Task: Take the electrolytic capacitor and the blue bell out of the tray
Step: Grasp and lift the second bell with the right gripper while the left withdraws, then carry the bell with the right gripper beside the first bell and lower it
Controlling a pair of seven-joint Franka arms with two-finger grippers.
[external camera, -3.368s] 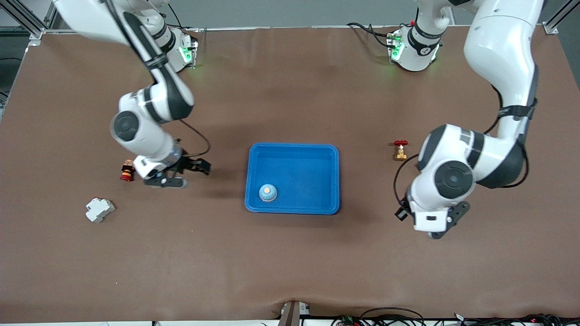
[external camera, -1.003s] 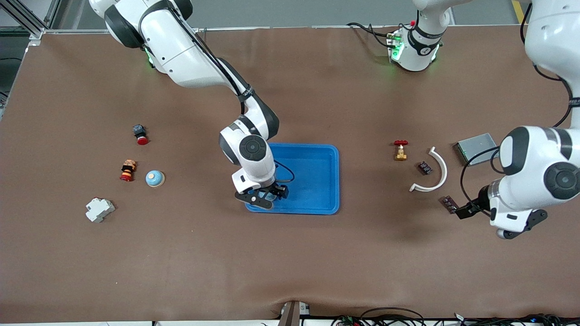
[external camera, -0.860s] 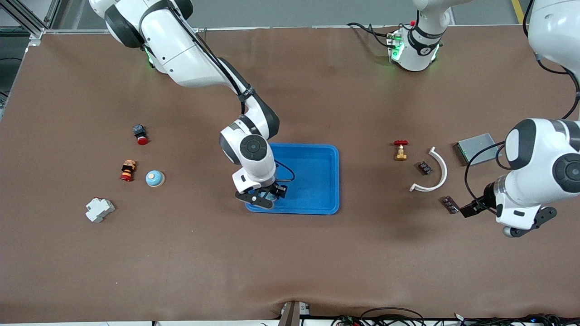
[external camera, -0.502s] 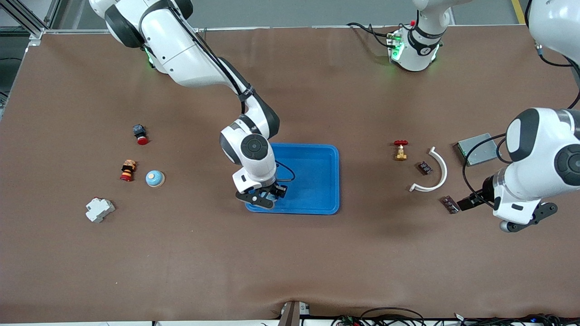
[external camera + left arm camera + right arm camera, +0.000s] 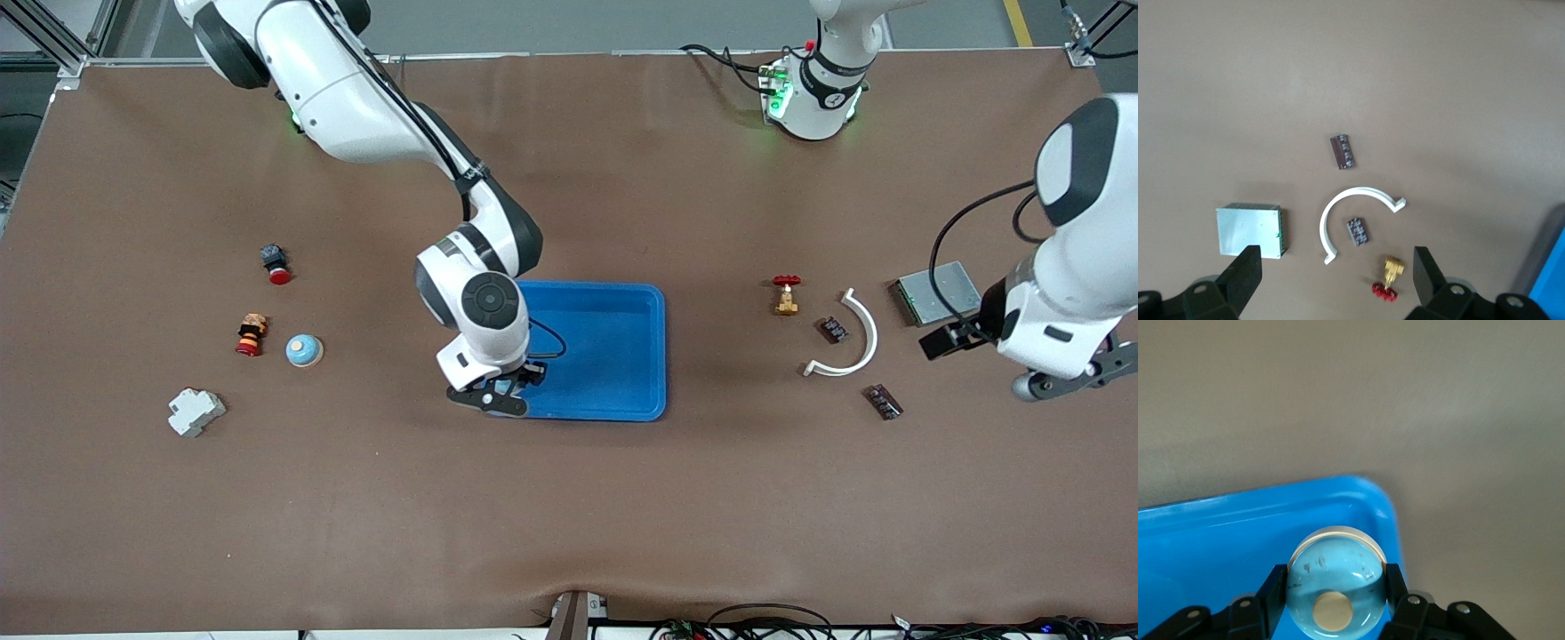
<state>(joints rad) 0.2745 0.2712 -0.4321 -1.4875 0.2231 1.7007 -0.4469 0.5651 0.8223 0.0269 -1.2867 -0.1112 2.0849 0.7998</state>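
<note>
From the front, my right gripper (image 5: 498, 396) sits over the tray (image 5: 622, 356) corner nearest the camera. At my right wrist, my jaws pinch the bell (image 5: 1335, 587) by its smooth dome, so it could slip or clip the rim. My left gripper (image 5: 1338, 280), jaws wide and empty, moves over the desk (image 5: 1351, 67).

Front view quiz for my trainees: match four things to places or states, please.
1 right pincer
2 left pincer
3 arc
4 valve

A between tray and arc
B open, at the left arm's end
C shut on bell, at tray corner
D curving round a small board

Pairs: 1C, 2B, 3D, 4A
</note>
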